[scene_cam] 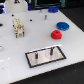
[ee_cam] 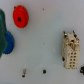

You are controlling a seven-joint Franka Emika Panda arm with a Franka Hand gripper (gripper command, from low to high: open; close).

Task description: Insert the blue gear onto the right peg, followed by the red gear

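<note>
Nearest you in the exterior view sits the black-framed plate (scene_cam: 45, 56) with its two thin pins standing upright; the right peg (scene_cam: 52, 51) is the one toward the exterior view's right, bare, with nothing on it yet. Beyond it on the white surface (scene_cam: 70, 45) lies the red gear (scene_cam: 56, 34), and just past that the blue gear (scene_cam: 62, 25), the two near each other but apart, both lying flat. A cream block (scene_cam: 19, 27) stands off toward the exterior view's left. You should expect the blue gear to be light, stiff plastic with a toothed rim that gives some bite; take it across the rim, keeping the centre hole free for the peg. The claw itself does not show clearly in either view, so I cannot tell how far it is open, though it appears to hold nothing.
</note>
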